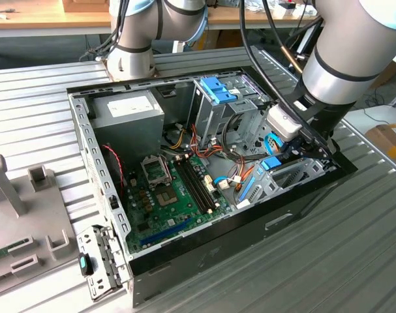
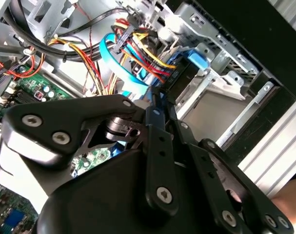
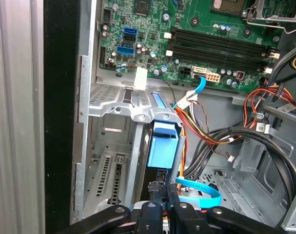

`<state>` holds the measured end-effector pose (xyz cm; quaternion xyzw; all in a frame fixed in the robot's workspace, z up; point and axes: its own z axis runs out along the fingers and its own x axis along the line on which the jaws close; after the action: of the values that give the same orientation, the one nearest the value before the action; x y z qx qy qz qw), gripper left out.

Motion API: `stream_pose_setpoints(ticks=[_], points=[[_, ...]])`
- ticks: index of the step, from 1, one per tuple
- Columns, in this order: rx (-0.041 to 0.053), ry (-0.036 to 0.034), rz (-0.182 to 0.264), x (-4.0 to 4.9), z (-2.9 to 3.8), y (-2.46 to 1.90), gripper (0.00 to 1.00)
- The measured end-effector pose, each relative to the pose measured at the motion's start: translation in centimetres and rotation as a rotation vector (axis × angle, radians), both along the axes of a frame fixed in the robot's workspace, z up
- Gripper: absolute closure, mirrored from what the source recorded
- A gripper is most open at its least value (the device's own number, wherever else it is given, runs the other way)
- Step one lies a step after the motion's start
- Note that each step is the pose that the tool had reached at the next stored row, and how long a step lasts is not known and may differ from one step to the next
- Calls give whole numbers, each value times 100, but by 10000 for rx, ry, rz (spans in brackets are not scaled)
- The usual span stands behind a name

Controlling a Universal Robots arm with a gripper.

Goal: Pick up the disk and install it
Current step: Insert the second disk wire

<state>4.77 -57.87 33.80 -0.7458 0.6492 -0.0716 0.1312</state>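
The disk (image 3: 163, 146) stands on edge in the low metal bay at the front corner of the open computer case (image 1: 250, 225). Its blue end tab faces the motherboard and its dark body runs back toward my gripper (image 3: 163, 191). The gripper's black fingers are drawn close together on the disk's near end. In the second wrist view the gripper (image 2: 155, 101) reaches toward the disk (image 2: 194, 61), whose blue tab sits in the grey bay frame. In the exterior view the gripper (image 1: 301, 154) dips into the case just behind the disk (image 1: 271, 163).
The green motherboard (image 1: 171, 189) covers the case floor. A tall silver cage with blue clips (image 1: 217, 91) stands at the back. A thin blue cable (image 3: 201, 197) and bundles of coloured wires (image 2: 133, 48) lie close beside the gripper. A grey fixture (image 1: 21, 208) sits at the exterior view's left.
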Motion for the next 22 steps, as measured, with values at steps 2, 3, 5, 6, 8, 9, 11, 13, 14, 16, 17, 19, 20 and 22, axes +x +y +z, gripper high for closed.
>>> stream_pose_setpoints(ticks=[2, 3, 5, 6, 8, 9, 11, 13, 14, 16, 17, 19, 20, 22], points=[[0, 0, 0, 0, 0, 0, 84], [5, -1, 0, 0, 5, 0, 84], [2, -1, -10, 1, 37, 0, 84], [4, -1, -13, 1, 44, 0, 84], [1, 0, -28, 0, 45, -1, 84], [-1, 0, -42, 0, 44, -6, 84], [1, 0, -83, 0, 43, -8, 84], [1, -1, -96, 1, 27, -8, 84], [2, -1, -96, 1, 27, -8, 84], [3, -1, -98, 1, 21, -8, 84], [2, 0, -99, 0, 17, -8, 84], [1, 0, -101, 0, 4, -9, 84], [1, 0, -101, 0, -3, -9, 84], [0, 0, -102, 0, -7, -9, 84]])
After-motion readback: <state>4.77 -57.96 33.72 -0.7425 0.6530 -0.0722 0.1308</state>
